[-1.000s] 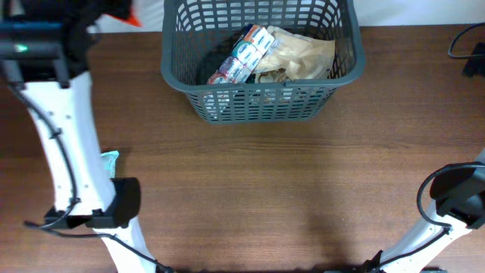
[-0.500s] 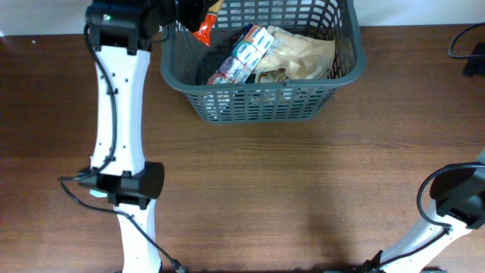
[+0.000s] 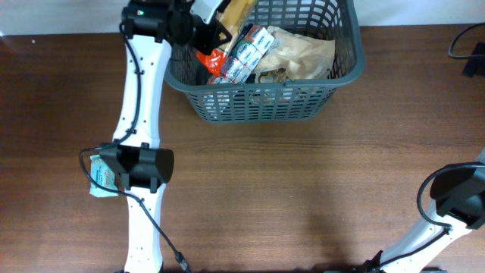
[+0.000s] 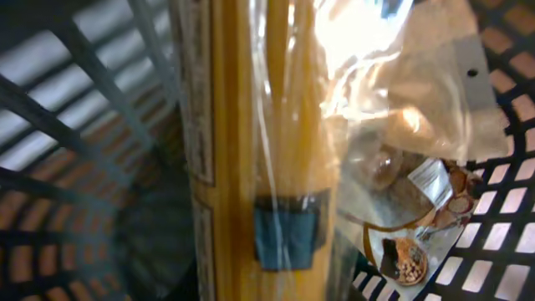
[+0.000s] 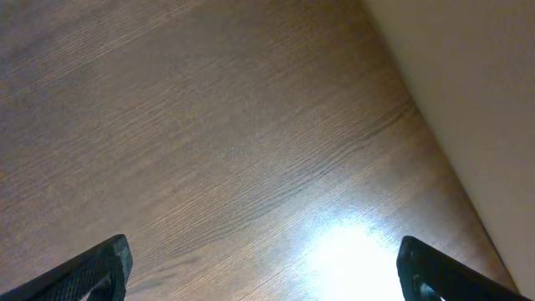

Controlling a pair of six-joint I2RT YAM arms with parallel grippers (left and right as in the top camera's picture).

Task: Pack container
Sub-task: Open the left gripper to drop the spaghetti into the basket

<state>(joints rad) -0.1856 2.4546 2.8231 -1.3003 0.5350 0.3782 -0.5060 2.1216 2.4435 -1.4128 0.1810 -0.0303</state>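
The dark grey lattice basket (image 3: 261,98) stands at the table's far middle. It holds a blue, white and red packet (image 3: 244,51) and a clear beige bag (image 3: 303,49). My left gripper (image 3: 203,34) is over the basket's left rim, shut on a long yellow packet (image 3: 227,23) with an orange-red end, tilted into the basket. In the left wrist view this packet (image 4: 259,150) fills the middle and hides my fingers, with the basket's wall (image 4: 67,100) behind it. My right gripper (image 5: 263,272) is open and empty over bare wood.
A teal and white packet (image 3: 102,174) lies on the table at the left, beside the left arm's elbow. The right arm's base (image 3: 455,197) is at the near right. A black cable (image 3: 466,38) lies at the far right edge.
My left arm has swung right from the table's far left corner to over the basket's left rim, carrying the long packet, which now tilts down into the basket.
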